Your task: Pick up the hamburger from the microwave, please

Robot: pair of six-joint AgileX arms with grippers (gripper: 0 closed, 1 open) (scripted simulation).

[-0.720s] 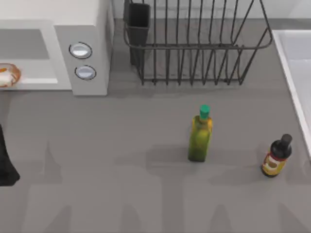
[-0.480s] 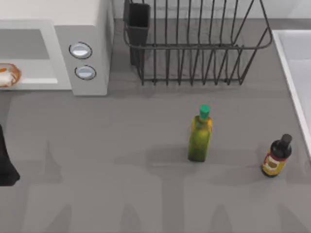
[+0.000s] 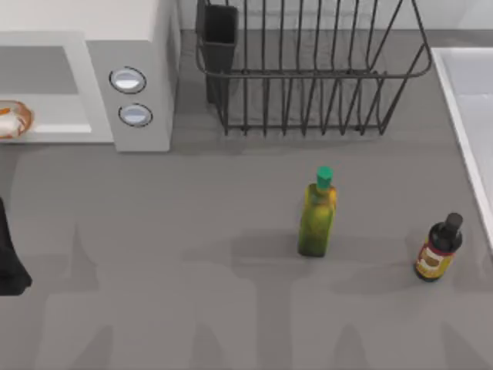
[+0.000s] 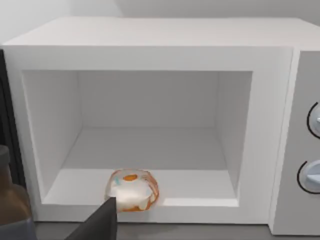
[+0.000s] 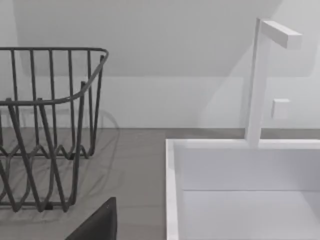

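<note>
The white microwave (image 3: 100,85) stands at the table's back left with its door side open, and its pale cavity (image 4: 150,145) faces me in the left wrist view. The hamburger (image 4: 132,190) lies at the front lip of the cavity floor, round with an orange-brown edge and a pale top. The hamburger (image 3: 11,119) also sits at the far left edge of the top view. A dark part of my left gripper (image 4: 100,222) sits just in front of it, slightly apart. My left arm (image 3: 8,258) is at the left edge. A dark part of my right gripper (image 5: 97,222) hangs near the sink.
A black wire dish rack (image 3: 308,77) stands behind the middle of the table. A green bottle (image 3: 317,216) and a dark sauce bottle (image 3: 439,248) stand in front of it, to the right. A white sink (image 5: 240,190) lies at the right. A brown bottle-like thing (image 4: 12,210) is beside the microwave.
</note>
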